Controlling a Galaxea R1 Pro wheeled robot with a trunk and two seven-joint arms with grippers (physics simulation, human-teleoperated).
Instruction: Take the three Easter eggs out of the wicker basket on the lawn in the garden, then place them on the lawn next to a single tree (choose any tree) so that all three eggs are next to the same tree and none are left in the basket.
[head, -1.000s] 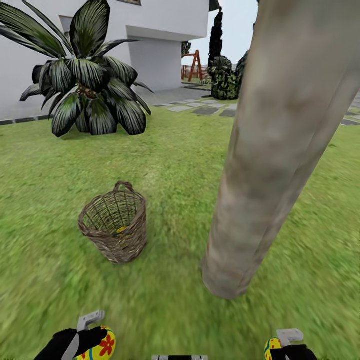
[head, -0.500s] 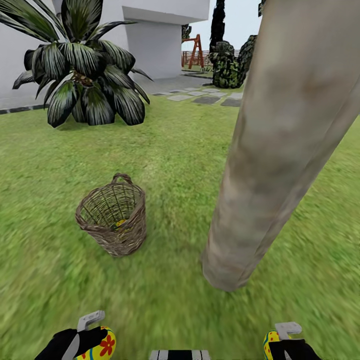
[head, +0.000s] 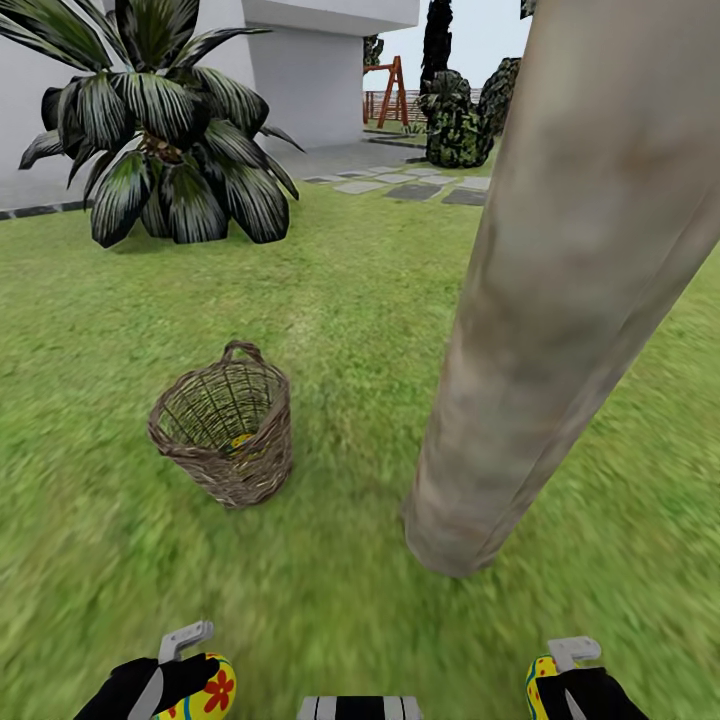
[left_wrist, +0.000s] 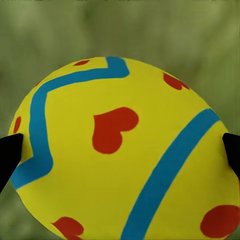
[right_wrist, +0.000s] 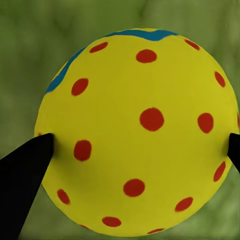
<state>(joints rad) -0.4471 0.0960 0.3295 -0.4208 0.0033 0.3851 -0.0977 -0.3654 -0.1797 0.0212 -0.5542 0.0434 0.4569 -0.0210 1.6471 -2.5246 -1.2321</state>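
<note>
Left claw: the left claw (head: 178, 672) sits at the lower edge of the head view, pinching a yellow egg with blue zigzag bands and red hearts (left_wrist: 125, 150); its dark fingertips (left_wrist: 9, 155) press the egg's two sides.
Right claw: the right claw (head: 572, 680) pinches a yellow egg with red spots and a blue band (right_wrist: 137, 132), dark fingers (right_wrist: 22, 180) touching both sides.
Basket: the brown woven wicker basket (head: 222, 425) stands upright on the mottled green lawn (head: 330, 300), left of the trunk and apart from it.
Third egg: a small patch of yellow (head: 241, 440) shows inside the basket, low down.
Tree: the thick grey-brown trunk (head: 560, 290) rises from the grass near the right claw.
Background: a dark spiky-leaved palm plant (head: 160, 130), a white house wall (head: 310, 90), grey paving slabs (head: 410, 188).
</note>
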